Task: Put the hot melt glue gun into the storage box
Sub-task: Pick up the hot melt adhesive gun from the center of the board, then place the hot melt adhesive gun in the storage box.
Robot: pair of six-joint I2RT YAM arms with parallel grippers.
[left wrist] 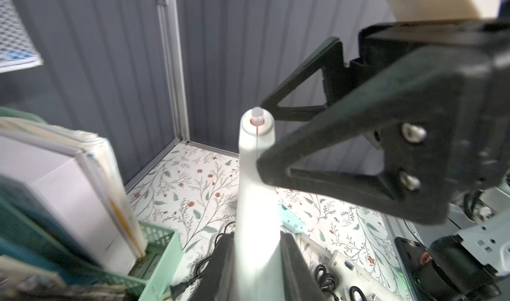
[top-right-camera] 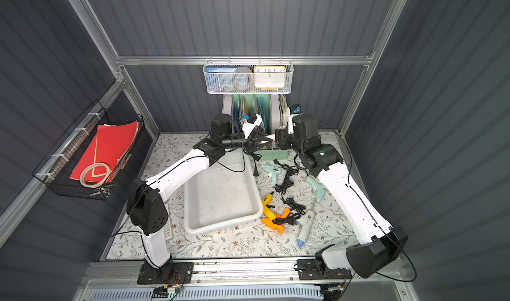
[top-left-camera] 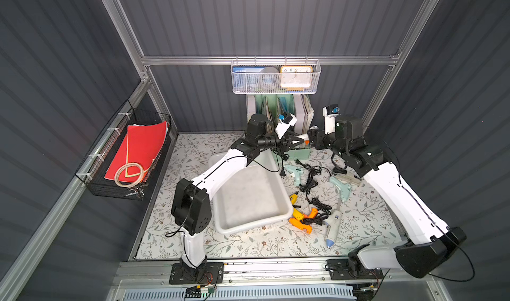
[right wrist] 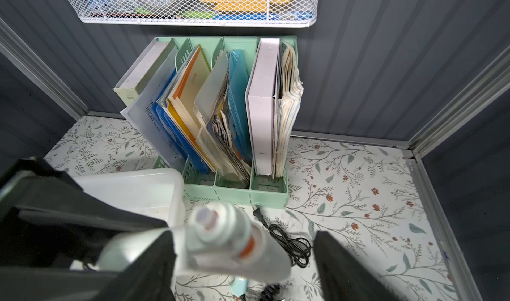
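Observation:
A white hot melt glue gun [left wrist: 256, 203] is held in the air at the back of the table, with my left gripper [left wrist: 256, 247] shut on its body. In both top views the left gripper [top-left-camera: 296, 141] [top-right-camera: 265, 141] is close to the right gripper [top-left-camera: 310, 139] [top-right-camera: 277, 141], with the gun between them. My right gripper [right wrist: 242, 232] is open around the gun's other end [right wrist: 229, 239]; one finger touches it and the other stands apart. Its black fingers [left wrist: 331, 153] show in the left wrist view. The gun's cord hangs to a plug [top-left-camera: 282, 172]. The white storage box [top-left-camera: 287, 211] [top-right-camera: 193, 225] [right wrist: 132, 186] lies below the left arm, nothing in it.
Right of the box lie mint glue guns [top-left-camera: 294, 172] [top-left-camera: 340, 187], a yellow one [top-left-camera: 294, 200], an orange one [top-left-camera: 300, 225], a long white one [top-left-camera: 335, 225] and tangled black cords [top-left-camera: 311, 181]. The mint file holder [right wrist: 237, 194] stands behind. A black wire basket [top-left-camera: 129, 158] hangs on the left wall.

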